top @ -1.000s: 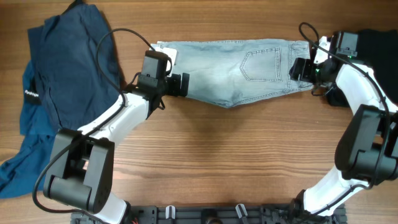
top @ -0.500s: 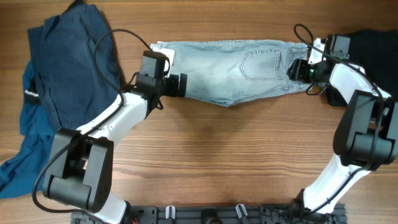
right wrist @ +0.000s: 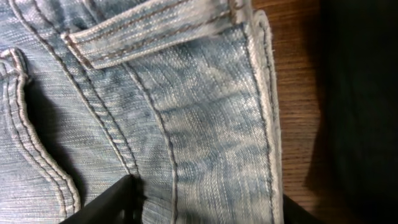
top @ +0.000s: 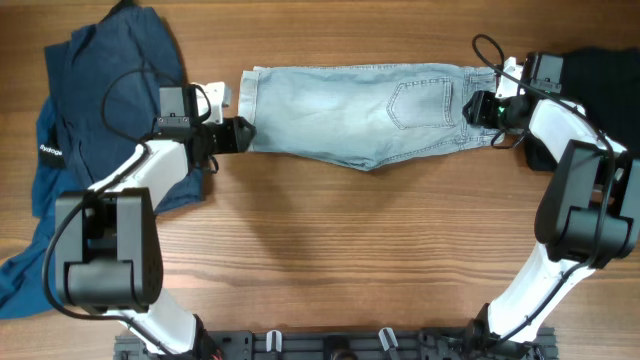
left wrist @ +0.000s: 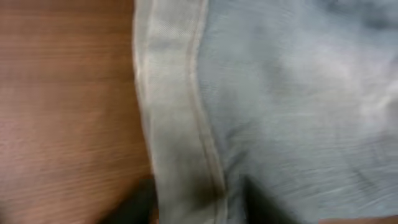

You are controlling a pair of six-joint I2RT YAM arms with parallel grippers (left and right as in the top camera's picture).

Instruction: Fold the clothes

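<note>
Left gripper (top: 238,135) slid left to the shorts (top: 360,110) at their cuffed edge.

A fixed camera looks straight down on the whole wooden table (top: 320,250), while two wrist cameras sit very close over opposite ends of the denim shorts (top: 360,110) lying across its upper middle, the left view blurred.

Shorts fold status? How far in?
Done: denim shorts lie folded in half lengthwise on the table. In hand: left claw straddles the cuffed hem, right claw straddles the waistband edge; whether either has clamped isn't clear. Left: the rest of the folding.
</note>
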